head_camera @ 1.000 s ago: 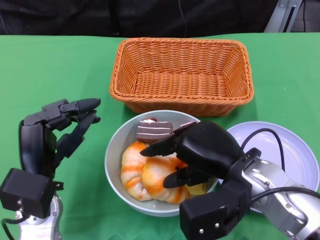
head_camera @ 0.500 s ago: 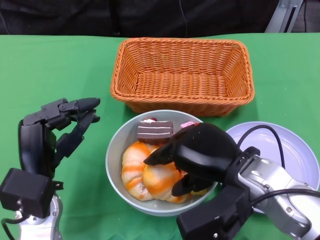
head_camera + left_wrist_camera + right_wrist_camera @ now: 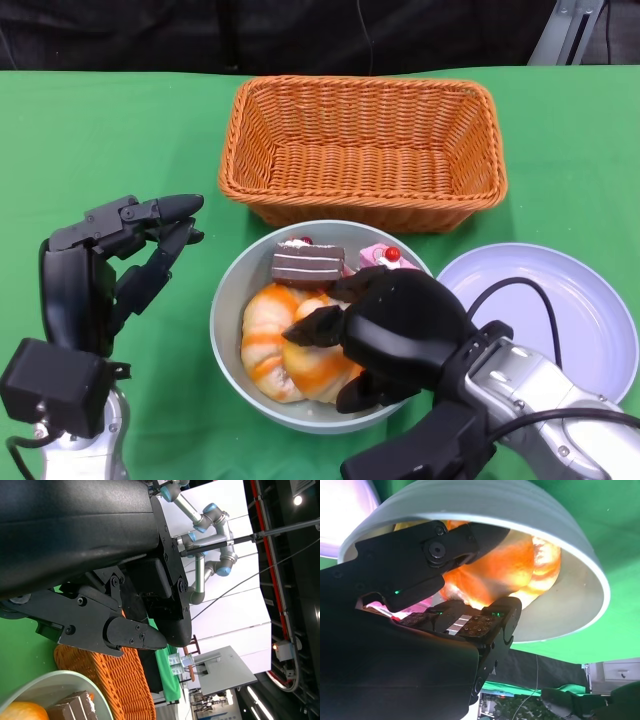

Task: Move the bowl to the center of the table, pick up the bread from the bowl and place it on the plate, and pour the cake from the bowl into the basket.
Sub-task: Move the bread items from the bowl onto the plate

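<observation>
Green cloth covers the table point(image 3: 100, 130). Pale grey round bowl point(image 3: 228, 300) sits lower centre of the head view, just below the orange woven wicker basket point(image 3: 365, 150), which fills the upper centre. Lilac round plate point(image 3: 590, 310) lies to the bowl's right, their rims nearly touching.

Inside the bowl: golden-orange glazed bread point(image 3: 290, 345) on the lower left side, a brown striped chocolate cake slice point(image 3: 308, 262) at the upper rim, and a small pink cake with a red top point(image 3: 378, 257) beside it.

Right hand point(image 3: 385, 335) reaches into the bowl from the lower right, fingers curled down over the bread. In the right wrist view the fingers point(image 3: 445, 550) are spread open around the bread point(image 3: 505, 570), not yet gripping it; the bread rests in the bowl point(image 3: 580, 595).

Left hand point(image 3: 110, 265) hovers at lower left, beside the bowl and apart from it, fingers bent forward, slightly parted, holding nothing. The left wrist view shows the fingertips point(image 3: 135, 635) near the basket point(image 3: 115, 680).
</observation>
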Motion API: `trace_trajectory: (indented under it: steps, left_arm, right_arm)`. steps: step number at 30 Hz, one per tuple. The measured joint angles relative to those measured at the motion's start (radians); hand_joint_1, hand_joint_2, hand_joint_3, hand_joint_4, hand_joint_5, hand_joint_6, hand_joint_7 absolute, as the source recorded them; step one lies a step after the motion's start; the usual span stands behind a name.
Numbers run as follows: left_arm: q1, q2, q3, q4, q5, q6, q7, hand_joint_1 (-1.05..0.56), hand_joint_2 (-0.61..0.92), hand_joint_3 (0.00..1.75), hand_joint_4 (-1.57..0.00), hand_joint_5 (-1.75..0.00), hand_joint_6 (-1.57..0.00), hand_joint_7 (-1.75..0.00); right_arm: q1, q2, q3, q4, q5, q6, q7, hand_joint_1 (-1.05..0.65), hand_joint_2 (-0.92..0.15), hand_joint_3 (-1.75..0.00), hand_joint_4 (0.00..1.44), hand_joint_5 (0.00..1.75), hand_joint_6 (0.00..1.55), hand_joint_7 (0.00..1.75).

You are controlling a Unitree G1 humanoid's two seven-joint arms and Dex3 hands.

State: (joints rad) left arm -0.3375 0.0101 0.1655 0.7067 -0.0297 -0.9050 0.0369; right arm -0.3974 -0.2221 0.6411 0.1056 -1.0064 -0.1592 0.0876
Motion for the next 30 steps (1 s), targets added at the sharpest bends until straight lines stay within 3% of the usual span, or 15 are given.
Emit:
trace_trajectory:
  steps: [16,23,30]
  left_arm:
    - [0.011,-0.012,0.0,-0.02,0.001,0.0,0.0,-0.23,0.92,0.24,-0.88,-1.03,-1.15,-0.32]
    - [0.016,-0.016,0.0,-0.03,0.001,0.0,0.0,-0.23,0.92,0.24,-0.87,-1.04,-1.15,-0.33]
    - [0.029,-0.02,-0.001,-0.05,0.004,0.002,0.0,-0.24,0.92,0.23,-0.87,-1.05,-1.14,-0.35]
  right_arm:
    - [0.004,-0.001,0.04,0.0,-0.028,0.017,-0.018,-0.87,-0.92,-0.03,0.59,0.01,0.57,0.0]
    - [0.004,-0.001,0.049,-0.002,-0.052,0.022,-0.027,-0.72,-0.86,0.0,0.69,0.03,0.62,0.01]
    - [0.004,0.002,0.062,0.039,-0.074,0.01,-0.124,-0.55,-0.82,0.0,0.79,0.05,0.71,0.02]
